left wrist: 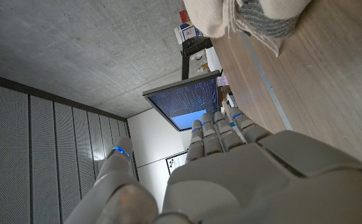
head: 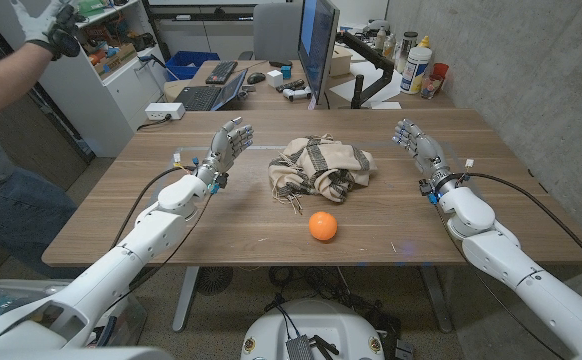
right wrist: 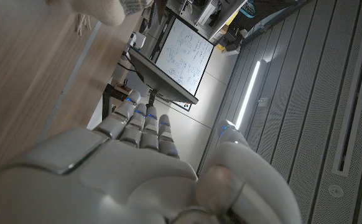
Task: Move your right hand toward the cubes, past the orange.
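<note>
An orange point(head: 322, 226) lies on the wooden table point(head: 221, 225), near the front edge and a little right of the middle. Behind it sits a crumpled beige and grey striped cloth point(head: 319, 167). My right hand point(head: 418, 146) stands over the table's right side, fingers apart and reaching away from me, holding nothing; it is well right of the cloth and beyond the orange. My left hand point(head: 227, 147) mirrors it left of the cloth, also spread and holding nothing. The cloth's edge point(left wrist: 243, 15) shows past my left hand point(left wrist: 231, 168), and a corner of the cloth point(right wrist: 106, 7) past my right hand point(right wrist: 143, 168).
A person point(head: 11, 120) stands at the table's left with a gloved hand raised. A desk behind holds a monitor point(head: 318, 45), a keyboard point(head: 221, 72), small boxes point(head: 276, 77) and bottles point(head: 418, 65). A concrete wall runs along the right.
</note>
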### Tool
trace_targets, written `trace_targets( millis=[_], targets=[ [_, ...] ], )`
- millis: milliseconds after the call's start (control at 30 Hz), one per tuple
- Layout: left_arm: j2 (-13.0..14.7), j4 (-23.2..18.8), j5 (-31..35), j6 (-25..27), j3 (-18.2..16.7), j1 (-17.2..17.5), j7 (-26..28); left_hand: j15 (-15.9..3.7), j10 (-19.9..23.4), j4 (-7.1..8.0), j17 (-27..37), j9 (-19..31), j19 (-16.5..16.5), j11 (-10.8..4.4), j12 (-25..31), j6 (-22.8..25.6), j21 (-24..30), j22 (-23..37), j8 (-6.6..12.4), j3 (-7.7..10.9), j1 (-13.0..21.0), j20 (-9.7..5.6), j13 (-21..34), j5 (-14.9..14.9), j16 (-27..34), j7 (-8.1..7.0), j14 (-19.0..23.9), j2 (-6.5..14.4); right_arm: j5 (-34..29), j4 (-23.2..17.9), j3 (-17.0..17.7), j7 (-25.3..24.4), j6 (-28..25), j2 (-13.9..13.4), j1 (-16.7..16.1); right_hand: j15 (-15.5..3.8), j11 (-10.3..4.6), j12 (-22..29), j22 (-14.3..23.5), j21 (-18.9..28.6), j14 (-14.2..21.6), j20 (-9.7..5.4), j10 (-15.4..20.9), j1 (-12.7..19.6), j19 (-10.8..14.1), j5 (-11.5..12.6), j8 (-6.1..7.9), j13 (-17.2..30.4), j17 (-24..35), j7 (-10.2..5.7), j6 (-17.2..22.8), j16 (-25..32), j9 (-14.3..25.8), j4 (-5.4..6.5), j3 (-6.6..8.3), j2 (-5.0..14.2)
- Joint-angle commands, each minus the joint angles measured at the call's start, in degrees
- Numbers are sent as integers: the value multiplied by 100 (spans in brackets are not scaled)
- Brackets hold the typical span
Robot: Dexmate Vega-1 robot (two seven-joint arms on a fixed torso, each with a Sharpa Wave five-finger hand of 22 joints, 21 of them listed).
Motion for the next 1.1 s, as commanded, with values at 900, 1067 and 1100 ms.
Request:
trace_targets(
  millis=[900,1067,1100],
  targets=[
    [596,-1727,79,828,-325,808,998,-11,91,-5,21,25,91,-12,54,102,-64,27,30,-108,58,-248,9,85,38,-18,106,29,-142,132,356,529,847,-444,-377,-50,-93,106,8,-5,274,-8,363,141,258,130,78,33,13,-282,287,-2,18,-137,-23,0],
    [637,-1826,77,947,-353,883,1108,-10,94,-4,21,25,97,-18,53,109,-72,28,29,-120,61,-249,9,95,38,-14,113,32,-299,256,366,509,1057,-428,-377,-109,-99,119,7,-13,340,-21,438,148,302,147,91,33,13,-353,367,1,16,-152,-33,-4],
    [641,-1841,57,979,-360,892,1119,-14,92,-4,21,25,97,-19,52,112,-74,28,30,-123,62,-248,9,97,37,-15,113,33,-329,297,363,516,1111,-419,-368,-113,-90,127,7,-12,357,-24,469,150,320,151,93,33,14,-378,383,2,16,-156,-35,-3]
  ],
)
